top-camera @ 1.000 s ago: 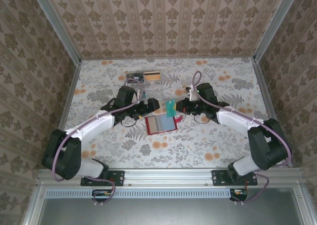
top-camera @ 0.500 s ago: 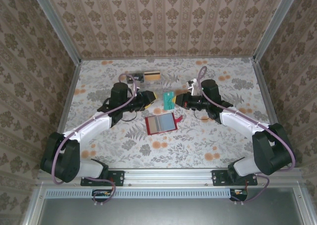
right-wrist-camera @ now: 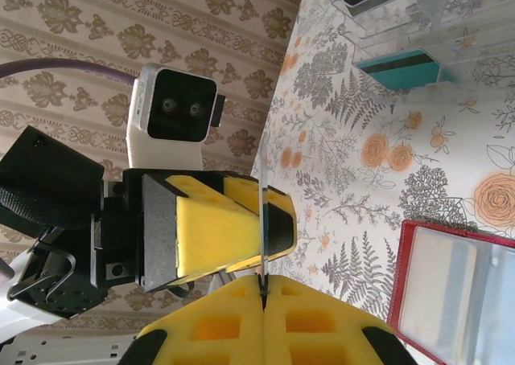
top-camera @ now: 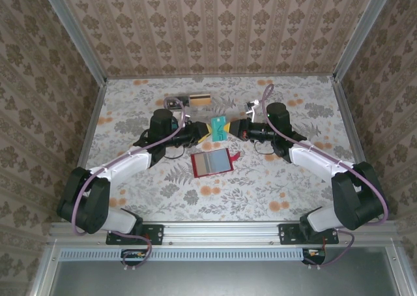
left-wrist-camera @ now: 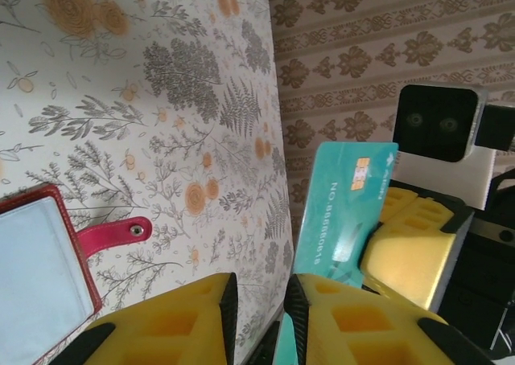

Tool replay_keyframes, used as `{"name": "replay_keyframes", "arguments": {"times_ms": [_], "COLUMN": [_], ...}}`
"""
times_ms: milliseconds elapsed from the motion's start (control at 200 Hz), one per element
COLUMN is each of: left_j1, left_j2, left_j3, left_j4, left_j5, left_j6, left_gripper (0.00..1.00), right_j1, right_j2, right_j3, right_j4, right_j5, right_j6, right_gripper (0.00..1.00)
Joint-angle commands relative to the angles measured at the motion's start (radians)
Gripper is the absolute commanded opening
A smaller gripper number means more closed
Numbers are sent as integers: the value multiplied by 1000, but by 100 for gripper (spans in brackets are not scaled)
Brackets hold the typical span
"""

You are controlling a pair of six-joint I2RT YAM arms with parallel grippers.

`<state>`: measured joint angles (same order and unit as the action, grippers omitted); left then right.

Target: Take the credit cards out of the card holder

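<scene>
Right pincer point(top-camera: 228, 130) pinches teal card point(top-camera: 219, 125) mid-frame, left pincer point(top-camera: 207, 132) narrowly spread around its edge, open card holder point(top-camera: 212, 162) on desk point(top-camera: 293, 178) just below.

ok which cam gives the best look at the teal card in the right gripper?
Left wrist: the teal card faces the lens, with its chip and print visible. Right wrist sees it edge-on, just a thin line. Top external shows it small, from above.

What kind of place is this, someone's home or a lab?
Most likely a robot test cell, not a home: aluminium frame posts edge wallpapered panels, the left arm and right arm are bolted to a rail, and the right pincer grips a teal card over a flower-patterned tabletop.
</scene>
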<state>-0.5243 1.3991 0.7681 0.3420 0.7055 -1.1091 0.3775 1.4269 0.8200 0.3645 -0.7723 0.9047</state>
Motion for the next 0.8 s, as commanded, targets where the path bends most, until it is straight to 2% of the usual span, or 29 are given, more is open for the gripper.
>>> {"name": "replay_keyframes", "arguments": {"times_ms": [0, 220, 470, 520, 550, 575, 620, 695, 795], "left_j1": [-13, -14, -20, -22, -22, -22, -22, -19, -13], "left_j2": [8, 10, 19, 20, 19, 19, 17, 8, -13], "left_j3": [13, -7, -2, -1, -2, 0, 0, 5, 21], "left_j4": [72, 152, 180, 186, 190, 190, 182, 147, 46], "left_j5": [37, 53, 75, 78, 80, 80, 80, 81, 79], "left_j6": [-22, -56, -56, -55, -55, -55, -50, -27, 41], "left_gripper": [27, 27, 20, 13, 6, 0, 0, 0, 0], "right_j1": [-2, 0, 0, 1, 0, 0, 0, -2, -7], "right_j2": [12, 24, 38, 41, 43, 44, 43, 35, 17], "right_j3": [-6, -12, -15, -15, -15, -15, -15, -10, -1], "right_j4": [46, 66, 81, 82, 81, 79, 66, 23, -63], "right_j5": [-36, -41, -59, -64, -66, -67, -65, -56, -33], "right_j6": [19, 31, 37, 35, 33, 33, 25, -9, -61], "right_gripper": [0, 0, 0, 0, 0, 3, 14, 26, 60]}}
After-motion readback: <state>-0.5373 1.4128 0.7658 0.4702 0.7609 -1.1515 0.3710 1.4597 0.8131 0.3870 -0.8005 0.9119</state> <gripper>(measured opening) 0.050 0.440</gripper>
